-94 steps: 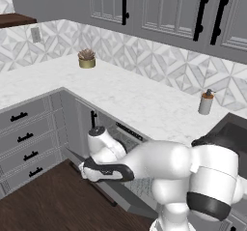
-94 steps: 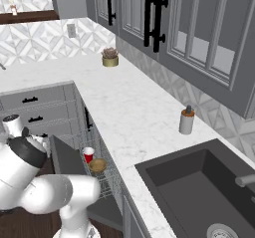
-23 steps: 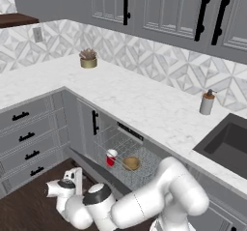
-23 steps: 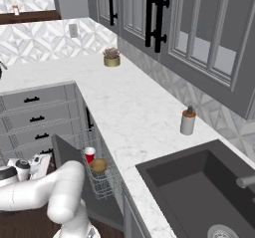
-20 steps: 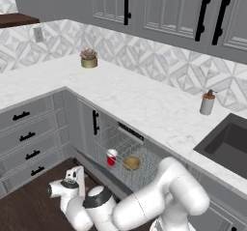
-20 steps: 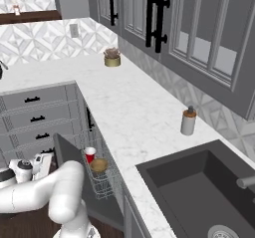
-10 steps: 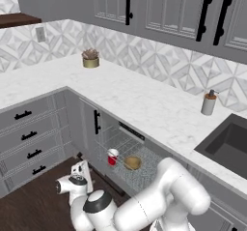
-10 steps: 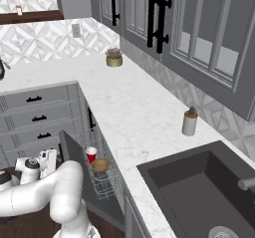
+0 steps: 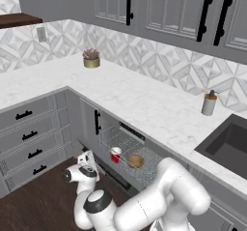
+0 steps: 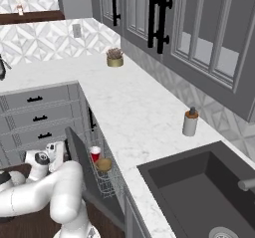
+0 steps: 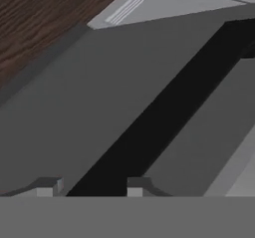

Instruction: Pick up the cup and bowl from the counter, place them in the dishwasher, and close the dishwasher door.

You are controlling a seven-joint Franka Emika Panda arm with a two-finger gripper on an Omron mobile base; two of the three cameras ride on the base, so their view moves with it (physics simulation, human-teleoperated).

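While my arm reaches low beside the dishwasher [image 9: 126, 145], I see the gripper [image 9: 89, 158] pressed near the outer edge of the dishwasher door [image 10: 78, 157], which stands partly raised at a steep tilt. Its two finger tips [image 11: 50, 186] sit a little apart with nothing between them, a dark band of the door running up toward 1 o'clock in the hand view. Inside the wire rack [image 9: 120, 143] the cup [image 9: 116, 154] stands upright, and the bowl [image 9: 135, 161] lies just beside it at 3 o'clock. On the counter [image 9: 144, 104] a potted plant [image 9: 91, 58] sits toward 10 o'clock and a soap dispenser [image 9: 209, 103] toward 2 o'clock.
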